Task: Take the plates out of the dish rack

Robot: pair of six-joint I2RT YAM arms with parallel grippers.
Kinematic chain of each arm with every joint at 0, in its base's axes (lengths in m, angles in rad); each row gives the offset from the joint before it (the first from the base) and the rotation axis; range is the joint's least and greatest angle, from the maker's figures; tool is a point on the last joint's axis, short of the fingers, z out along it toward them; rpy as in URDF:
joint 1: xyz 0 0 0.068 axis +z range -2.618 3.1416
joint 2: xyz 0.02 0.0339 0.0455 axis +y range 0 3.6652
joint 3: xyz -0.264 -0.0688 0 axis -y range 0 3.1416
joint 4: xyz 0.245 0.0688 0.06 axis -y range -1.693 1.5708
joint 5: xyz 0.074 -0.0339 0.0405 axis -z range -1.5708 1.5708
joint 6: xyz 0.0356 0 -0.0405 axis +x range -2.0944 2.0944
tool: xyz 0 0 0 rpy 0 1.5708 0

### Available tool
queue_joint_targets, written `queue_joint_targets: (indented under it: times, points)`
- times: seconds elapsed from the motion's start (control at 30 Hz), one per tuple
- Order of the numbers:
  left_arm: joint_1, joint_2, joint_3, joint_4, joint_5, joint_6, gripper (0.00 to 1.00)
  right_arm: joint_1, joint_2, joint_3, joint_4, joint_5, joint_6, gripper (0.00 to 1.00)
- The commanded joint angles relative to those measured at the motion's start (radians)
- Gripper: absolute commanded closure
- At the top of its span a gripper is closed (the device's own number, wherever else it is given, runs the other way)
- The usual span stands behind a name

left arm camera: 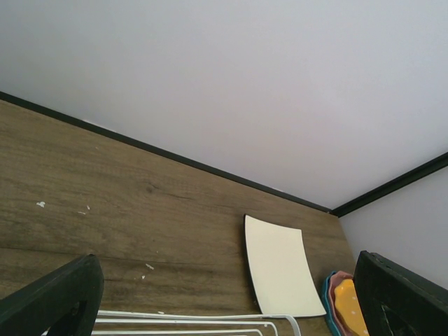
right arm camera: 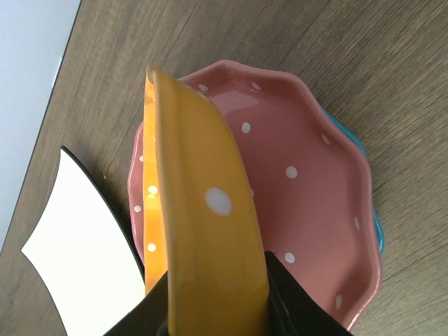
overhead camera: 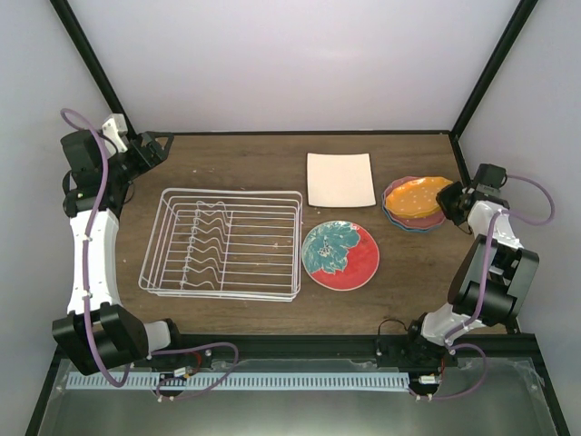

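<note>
Right of the rack (overhead camera: 222,243), my right gripper (right arm camera: 218,301) clamps the orange plate (right arm camera: 196,210), tilted above the pink plate (right arm camera: 308,182); left gripper (left arm camera: 227,294) gapes wide, empty.

A dark brown wood-grain surface (overhead camera: 245,159) fills the middle of the scene, its grain running left to right. A thin black strip (overhead camera: 300,133) borders its far edge, and a plain pale back wall (overhead camera: 290,64) rises behind that. Two black posts slant up and outward from the far corners, the left post (overhead camera: 91,64) and the right post (overhead camera: 495,64), with pale side walls beyond them. In the left wrist view a few small white specks (left arm camera: 40,204) dot the wood. Along the near edge lies a white slotted strip (overhead camera: 300,381), and nearer still a dull grey metal panel (overhead camera: 290,413).
</note>
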Motion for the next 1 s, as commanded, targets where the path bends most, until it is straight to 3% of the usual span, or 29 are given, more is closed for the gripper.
queue_joint_targets:
  times: [0.0,0.13,0.6,0.97]
  points:
    - [0.004,-0.003,0.012,0.003,0.0,0.003,0.0,-0.012,-0.005,0.032,0.064,-0.02,-0.006,0.94]
    - [0.004,-0.004,0.007,0.009,0.0,-0.002,0.0,-0.011,0.012,0.044,0.037,-0.014,-0.019,0.9]
    - [0.004,-0.01,-0.005,0.014,0.006,-0.004,0.0,-0.012,0.076,0.064,-0.097,0.019,-0.107,0.62]
    - [0.004,-0.03,-0.002,0.009,0.002,0.018,0.0,-0.012,0.093,0.085,-0.149,0.073,-0.156,0.49]
